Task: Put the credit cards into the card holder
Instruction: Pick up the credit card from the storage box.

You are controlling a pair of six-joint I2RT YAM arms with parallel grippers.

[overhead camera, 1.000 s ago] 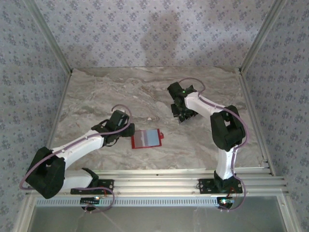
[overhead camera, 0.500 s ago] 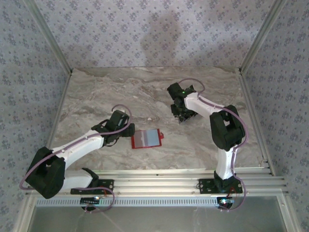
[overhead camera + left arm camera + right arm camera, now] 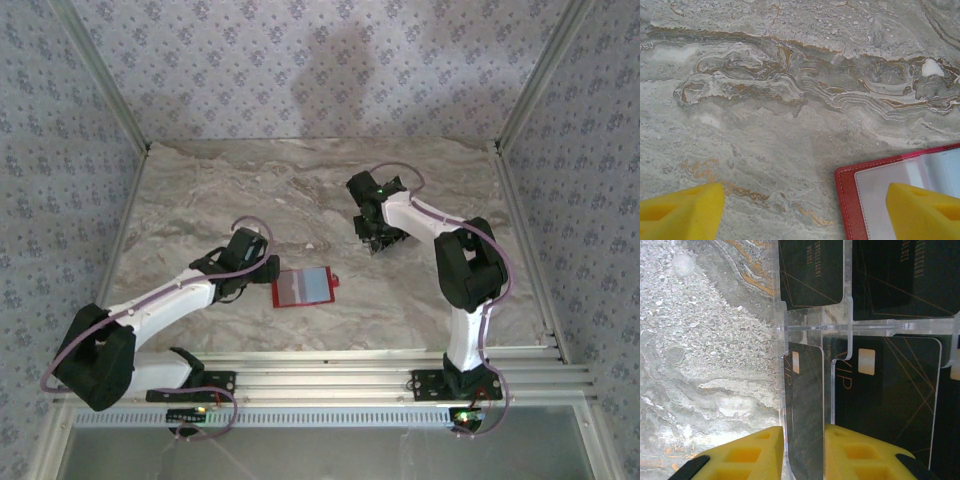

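The red card holder lies open and flat on the marble, its greyish clear pocket facing up. My left gripper is open at the holder's left edge, with one yellow finger above the pocket and the other over bare table. Several black credit cards with pale chips and gold lettering stand in a clear acrylic rack. My right gripper is closing on the end card, one yellow pad on each side.
The marble table is fenced by metal rails at left, right and front. The rack's clear wall stands right beside the end card. Open marble lies between the holder and the rack.
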